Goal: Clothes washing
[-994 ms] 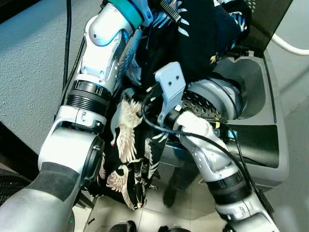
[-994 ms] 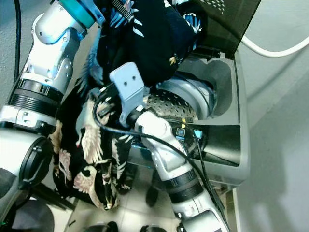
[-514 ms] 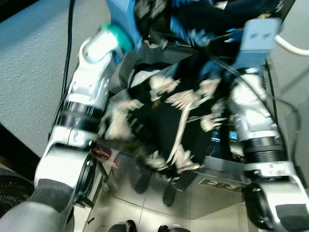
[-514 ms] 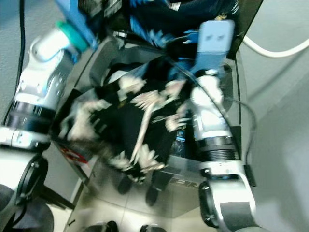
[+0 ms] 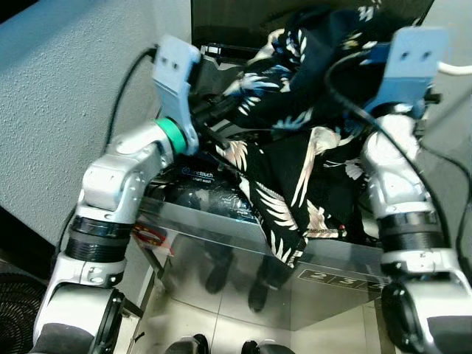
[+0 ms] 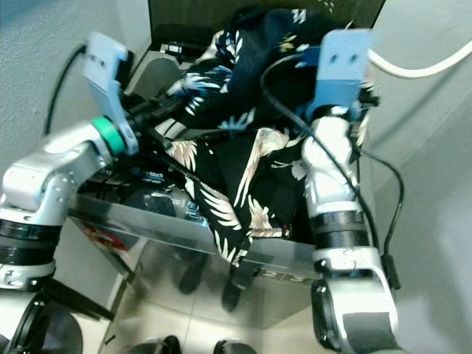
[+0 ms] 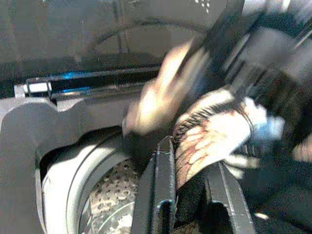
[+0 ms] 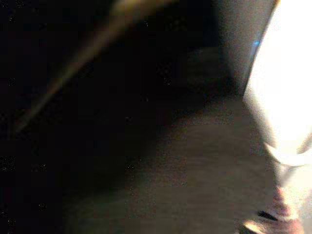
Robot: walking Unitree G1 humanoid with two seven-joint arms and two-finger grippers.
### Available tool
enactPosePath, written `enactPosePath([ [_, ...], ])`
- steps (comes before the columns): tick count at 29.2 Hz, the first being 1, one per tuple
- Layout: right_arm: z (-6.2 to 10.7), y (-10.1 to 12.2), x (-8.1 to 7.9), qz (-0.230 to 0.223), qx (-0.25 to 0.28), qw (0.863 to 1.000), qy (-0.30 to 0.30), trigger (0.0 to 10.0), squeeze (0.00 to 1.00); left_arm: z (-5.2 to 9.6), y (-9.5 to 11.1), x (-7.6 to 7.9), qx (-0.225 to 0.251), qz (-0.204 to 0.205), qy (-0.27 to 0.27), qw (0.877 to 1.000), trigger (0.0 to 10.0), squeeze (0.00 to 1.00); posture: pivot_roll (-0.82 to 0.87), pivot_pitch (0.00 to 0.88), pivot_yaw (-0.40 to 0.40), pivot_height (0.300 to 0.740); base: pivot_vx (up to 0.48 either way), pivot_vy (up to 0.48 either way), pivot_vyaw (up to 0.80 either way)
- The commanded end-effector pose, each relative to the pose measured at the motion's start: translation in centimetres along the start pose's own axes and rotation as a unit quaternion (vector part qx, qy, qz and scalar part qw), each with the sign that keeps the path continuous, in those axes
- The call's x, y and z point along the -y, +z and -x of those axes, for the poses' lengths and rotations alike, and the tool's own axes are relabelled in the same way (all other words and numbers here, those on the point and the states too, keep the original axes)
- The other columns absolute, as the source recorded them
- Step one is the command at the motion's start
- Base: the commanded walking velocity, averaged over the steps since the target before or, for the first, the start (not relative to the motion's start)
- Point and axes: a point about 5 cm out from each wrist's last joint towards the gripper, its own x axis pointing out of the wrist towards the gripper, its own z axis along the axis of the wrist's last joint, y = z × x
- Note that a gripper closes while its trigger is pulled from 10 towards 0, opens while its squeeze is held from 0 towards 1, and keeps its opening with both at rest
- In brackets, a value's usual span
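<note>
Across the middle of the head frames a black garment [image 5: 295, 169] printed with pale cranes and leaves lies draped over the open top of a grey top-loading washing machine [image 5: 221, 221], its lower end hanging down over the shiny front panel toward the lower centre, its upper bulk bunched against the dark raised lid [image 6: 192, 18] at the top of the frame. On the left side the left tool [image 7: 187, 195] reaches in from the silver arm with the green ring, and in its wrist picture the two black fingers [image 7: 163, 195] are clenched on a fold of the patterned cloth, above the perforated drum [image 7: 105, 195] and its grey rim. On the right side the right arm comes up from the lower right corner, its wrist in plain view near the upper right; only the right tool's fingers are hidden by the cloth there, and its wrist picture is too dark and blurred, so I cannot tell how its fingers stand. A white hose [image 6: 420, 70] crosses the upper right corner.
</note>
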Motion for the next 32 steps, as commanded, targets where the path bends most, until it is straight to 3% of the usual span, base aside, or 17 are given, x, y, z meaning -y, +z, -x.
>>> enactPosePath([
  [1, 0.4, -0.6, -0.1, 0.005, -0.014, 1.0, 0.002, 10.0, 0.0, 0.4, -0.5, 1.0, -0.021, -0.002, -0.03, 0.999, 10.0, 1.0, 0.05, 0.116, 0.055, 0.74, 0.0, 0.0, 0.0],
  [2, 0.4, -0.6, -0.1, 0.005, -0.014, 1.0, 0.002, 10.0, 0.0, 0.4, -0.5, 1.0, -0.021, -0.002, -0.03, 0.999, 10.0, 1.0, 0.05, 0.116, 0.055, 0.74, 0.0, 0.0, 0.0],
  [6, 0.3, -1.1, 1.2, 0.016, -0.021, 0.999, -0.033, 10.0, 0.0, 2.7, -1.9, 4.9, -0.067, -0.003, -0.14, 0.988, 10.0, 1.0, 0.06, 0.119, 0.057, 0.74, 0.0, 0.0, 0.0],
  [7, 0.3, -1.1, 1.2, 0.016, -0.021, 0.999, -0.033, 10.0, 0.0, 2.7, -1.9, 4.9, -0.067, -0.003, -0.14, 0.988, 10.0, 1.0, 0.06, 0.119, 0.057, 0.74, 0.0, 0.0, 0.0],
  [9, 0.0, -1.0, 2.0, 0.021, -0.01, 0.998, -0.065, 10.0, 0.0, 4.1, -2.0, 5.9, -0.079, -0.031, -0.158, 0.984, 10.0, 1.0, 0.07, 0.122, 0.053, 0.74, 0.0, 0.0, 0.0],
  [11, 0.0, -1.0, 2.0, 0.021, -0.01, 0.998, -0.065, 10.0, 0.0, 4.1, -2.0, 5.9, -0.079, -0.031, -0.158, 0.984, 10.0, 1.0, 0.07, 0.122, 0.053, 0.74, 0.0, 0.0, 0.0],
  [12, -0.1, -0.8, 2.7, 0.027, 0.001, 0.996, -0.089, 10.0, 0.0, 4.9, -2.2, 6.3, -0.085, -0.052, -0.167, 0.981, 10.0, 0.0, 0.07, 0.123, 0.052, 0.74, 0.0, 0.0, 0.0],
  [14, -0.2, -0.4, 3.6, 0.035, 0.016, 0.992, -0.117, 10.0, 0.0, 5.7, -2.6, 6.5, -0.09, -0.071, -0.174, 0.978, 10.0, 0.0, 0.07, 0.124, 0.051, 0.74, 0.0, 0.0, 0.0],
  [23, -0.2, 0.0, 5.3, 0.055, 0.033, 0.984, -0.163, 10.0, 0.0, 6.8, -3.2, 6.6, -0.102, -0.098, -0.185, 0.972, 10.0, 0.0, 0.07, 0.126, 0.051, 0.74, 0.0, 0.0, 0.0],
  [24, -0.2, 0.0, 6.3, 0.068, 0.035, 0.979, -0.189, 10.0, 0.0, 7.4, -3.3, 6.9, -0.101, -0.12, -0.199, 0.967, 10.0, 0.0, 0.07, 0.127, 0.051, 0.74, 0.0, 0.0, 0.0],
  [25, -0.2, 0.0, 6.3, 0.068, 0.035, 0.979, -0.189, 10.0, 0.0, 7.4, -3.3, 6.9, -0.101, -0.12, -0.199, 0.967, 10.0, 0.0, 0.07, 0.127, 0.051, 0.74, 0.0, 0.0, 0.0],
  [26, -0.1, -0.1, 7.3, 0.082, 0.036, 0.974, -0.21, 10.0, 0.0, 7.6, -3.0, 7.5, -0.083, -0.166, -0.217, 0.958, 10.0, 0.0, 0.07, 0.127, 0.049, 0.74, 0.0, 0.0, 0.0],
  [28, -0.1, -0.1, 7.3, 0.082, 0.036, 0.974, -0.21, 10.0, 0.0, 7.6, -3.0, 7.5, -0.083, -0.166, -0.217, 0.958, 10.0, 0.0, 0.07, 0.127, 0.049, 0.74, 0.0, 0.0, 0.0],
  [29, 0.0, -0.2, 8.0, 0.091, 0.038, 0.97, -0.224, 10.0, 0.0, 7.5, -2.1, 8.1, -0.053, -0.206, -0.221, 0.952, 10.0, 0.0, 0.07, 0.122, 0.049, 0.74, 0.0, 0.0, 0.0],
  [30, 0.0, -0.2, 8.0, 0.091, 0.038, 0.97, -0.224, 10.0, 0.0, 7.5, -2.1, 8.1, -0.053, -0.206, -0.221, 0.952, 10.0, 0.0, 0.07, 0.122, 0.049, 0.74, 0.0, 0.0, 0.0],
  [31, 0.0, -0.2, 8.3, 0.099, 0.04, 0.968, -0.228, 10.0, 0.0, 7.2, -1.4, 8.5, -0.025, -0.255, -0.218, 0.942, 10.0, 0.0, 0.07, 0.119, 0.048, 0.74, 0.0, 0.0, 0.0],
  [32, 0.0, -0.2, 8.3, 0.099, 0.04, 0.968, -0.228, 10.0, 0.0, 7.2, -1.4, 8.5, -0.025, -0.255, -0.218, 0.942, 10.0, 0.0, 0.07, 0.119, 0.048, 0.74, 0.0, 0.0, 0.0],
])
